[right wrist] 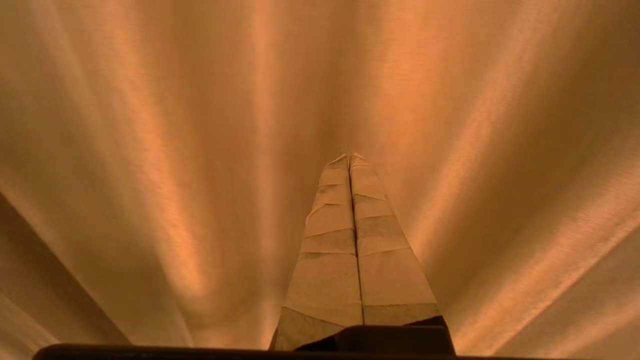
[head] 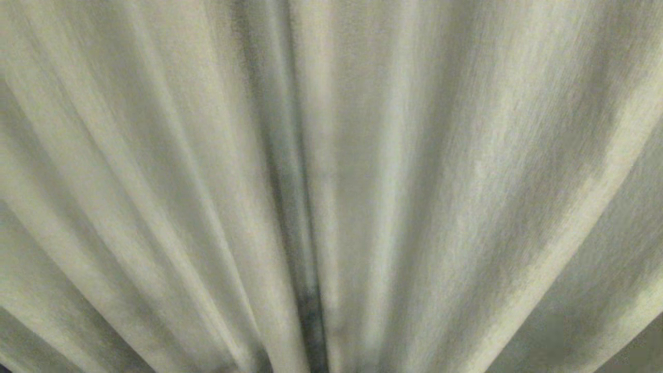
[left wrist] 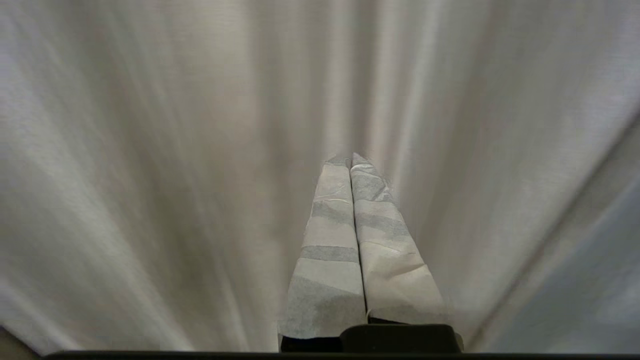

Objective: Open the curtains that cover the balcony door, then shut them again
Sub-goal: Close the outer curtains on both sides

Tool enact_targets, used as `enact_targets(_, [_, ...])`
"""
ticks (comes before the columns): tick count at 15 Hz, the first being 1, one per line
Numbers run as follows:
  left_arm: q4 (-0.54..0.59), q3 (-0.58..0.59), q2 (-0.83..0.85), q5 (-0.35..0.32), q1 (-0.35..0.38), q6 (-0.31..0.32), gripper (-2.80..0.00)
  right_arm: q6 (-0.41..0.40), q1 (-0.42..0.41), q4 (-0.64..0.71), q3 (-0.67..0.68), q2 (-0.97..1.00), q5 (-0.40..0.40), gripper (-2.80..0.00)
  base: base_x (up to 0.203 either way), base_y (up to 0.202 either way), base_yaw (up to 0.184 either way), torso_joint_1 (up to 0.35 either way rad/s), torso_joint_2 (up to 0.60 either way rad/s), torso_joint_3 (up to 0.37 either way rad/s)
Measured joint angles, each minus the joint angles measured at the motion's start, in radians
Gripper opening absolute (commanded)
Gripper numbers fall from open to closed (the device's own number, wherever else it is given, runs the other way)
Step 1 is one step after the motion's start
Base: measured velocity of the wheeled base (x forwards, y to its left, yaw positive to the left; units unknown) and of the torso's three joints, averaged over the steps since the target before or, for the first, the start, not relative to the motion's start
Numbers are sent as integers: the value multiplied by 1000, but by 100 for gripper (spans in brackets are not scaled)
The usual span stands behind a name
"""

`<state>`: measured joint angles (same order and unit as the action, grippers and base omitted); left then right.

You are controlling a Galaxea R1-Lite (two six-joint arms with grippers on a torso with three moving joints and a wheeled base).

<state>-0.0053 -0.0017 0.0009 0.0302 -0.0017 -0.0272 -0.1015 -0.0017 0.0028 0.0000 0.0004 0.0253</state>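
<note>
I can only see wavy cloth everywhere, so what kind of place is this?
Probably a room indoors, right up against drawn curtains. Pleated cloth fills every view, with a dark seam where two folds meet. The left gripper and right gripper point at it, shut and holding nothing. Nothing else of the room shows.

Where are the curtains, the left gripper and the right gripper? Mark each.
curtains (head: 466,181): head view, on a broad fold right of the dark centre seam.
left gripper (left wrist: 351,161): left wrist view, at the tips of the shut jaws.
right gripper (right wrist: 350,157): right wrist view, at the tips of the shut jaws.
</note>
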Motion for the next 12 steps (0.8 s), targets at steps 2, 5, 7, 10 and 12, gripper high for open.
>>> enact_targets(2, [0,0,0,0,0,0,-280,0,0,0,0,0,0,-280,0,0,0,0,0,0])
enact_targets(5, [0,0,0,0,0,-1,-280,0,0,0,0,0,0,-280,0,0,0,0,0,0])
enact_targets(7, [0,0,0,0,0,-1,-280,0,0,0,0,0,0,-280,0,0,0,0,0,0])
enact_targets(10, [0,0,0,0,0,-1,-280,0,0,0,0,0,0,-280,0,0,0,0,0,0])
enact_targets(12, [0,0,0,-1,0,-2,-280,0,0,0,0,0,0,-280,0,0,0,0,0,0])
